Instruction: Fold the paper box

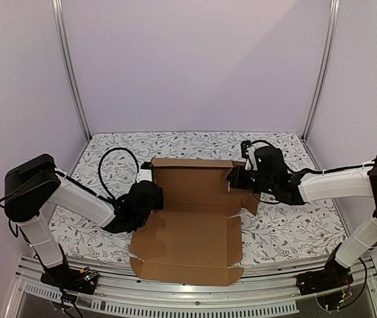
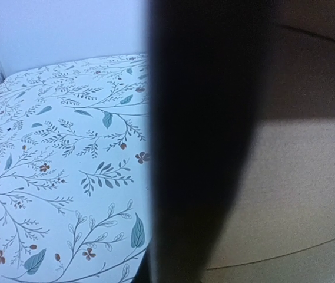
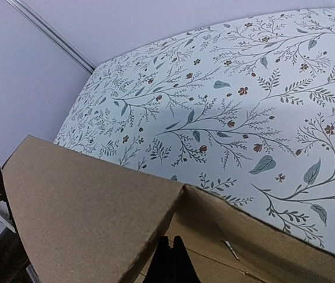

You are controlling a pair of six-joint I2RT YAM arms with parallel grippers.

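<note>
I am pinching the box (image 1: 191,218) at its raised back left corner: left fingers (image 1: 150,196) clamped on cardboard, right fingers (image 1: 238,177) shut with nothing between them.

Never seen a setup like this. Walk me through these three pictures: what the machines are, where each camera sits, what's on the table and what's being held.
These are two robot arms bolted at the near edge of a table. The wide picture comes from a fixed camera above and behind them; the other two come from small cameras on each wrist.

On the flowered tablecloth lies a brown cardboard box, partly folded: its near panel lies flat and its back wall stands up.

The left gripper is at the box's left edge. Its own camera is mostly blocked by something dark, with cardboard to the right, so whether its jaws are shut cannot be told.

The right gripper is at the right corner of the back wall. Its camera looks over a raised flap, with dark fingertips close together at the fold, with nothing between them.
</note>
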